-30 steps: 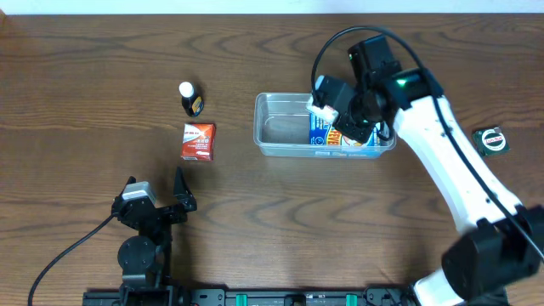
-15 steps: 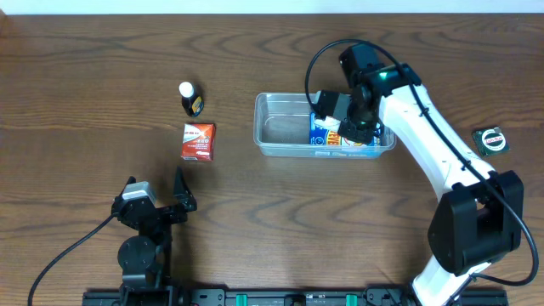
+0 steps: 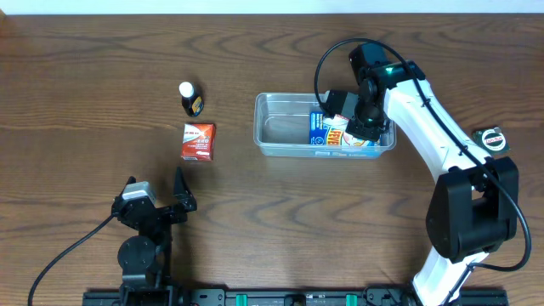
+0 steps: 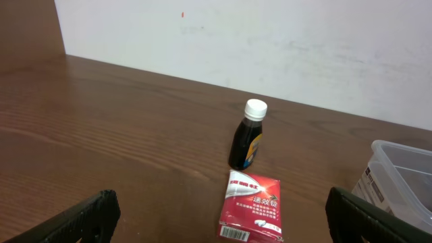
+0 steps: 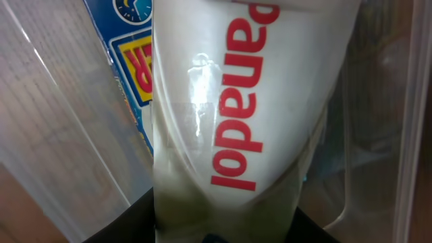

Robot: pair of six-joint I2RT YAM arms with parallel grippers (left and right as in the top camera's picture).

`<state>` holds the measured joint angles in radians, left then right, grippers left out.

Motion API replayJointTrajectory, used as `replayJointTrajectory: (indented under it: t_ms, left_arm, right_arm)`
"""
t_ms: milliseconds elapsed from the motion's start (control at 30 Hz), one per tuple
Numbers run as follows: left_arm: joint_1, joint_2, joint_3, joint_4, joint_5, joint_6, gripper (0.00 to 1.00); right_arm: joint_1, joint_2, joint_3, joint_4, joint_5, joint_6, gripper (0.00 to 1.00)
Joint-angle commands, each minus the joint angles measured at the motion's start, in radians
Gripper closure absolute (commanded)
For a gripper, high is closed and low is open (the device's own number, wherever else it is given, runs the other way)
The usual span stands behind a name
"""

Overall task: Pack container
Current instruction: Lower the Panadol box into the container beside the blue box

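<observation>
The clear plastic container (image 3: 280, 126) sits right of centre on the wooden table (image 3: 85, 68), a blue box (image 3: 320, 129) lying in its right half. The right gripper (image 3: 347, 126) hangs over that half, clamped on a white Panadol box (image 5: 229, 101). To the left stand a dark bottle (image 3: 189, 99) and a red box (image 3: 198, 140). The left gripper (image 3: 155, 189) rests at the near edge, jaws spread wide and empty.

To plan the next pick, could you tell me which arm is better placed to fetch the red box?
Left: the left hand is open, empty and nearer the red box; the right hand holds a Panadol pack inside the container.
</observation>
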<state>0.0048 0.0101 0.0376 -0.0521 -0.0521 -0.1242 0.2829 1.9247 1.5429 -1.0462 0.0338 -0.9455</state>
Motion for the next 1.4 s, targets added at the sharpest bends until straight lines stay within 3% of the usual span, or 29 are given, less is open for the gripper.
replayJointTrajectory:
  t_ms: [0, 367, 567, 800, 1100, 1367]
  left_arm:
    - [0.004, -0.006, -0.034, -0.013, -0.011, -0.001, 0.02]
    - [0.004, -0.006, -0.034, -0.013, -0.011, -0.001, 0.02]
    - [0.004, -0.006, -0.034, -0.013, -0.011, -0.001, 0.02]
    - [0.004, -0.006, -0.034, -0.013, -0.011, -0.001, 0.02]
    - [0.004, -0.006, -0.034, -0.013, -0.011, -0.001, 0.02]
    - [0.004, -0.006, -0.034, -0.013, -0.011, -0.001, 0.02]
  right_arm:
    - [-0.016, 0.028, 0.013, 0.012, -0.007, -0.04, 0.57]
    - [-0.043, 0.071, 0.013, 0.033, 0.023, -0.092, 0.57]
    - [-0.044, 0.071, 0.013, 0.043, 0.023, -0.091, 0.39]
    - [-0.039, 0.071, 0.013, 0.058, 0.021, -0.04, 0.34]
    - [-0.039, 0.065, 0.015, 0.066, 0.018, 0.114, 0.39]
    - [-0.042, 0.065, 0.014, 0.082, 0.018, 0.266, 0.58]
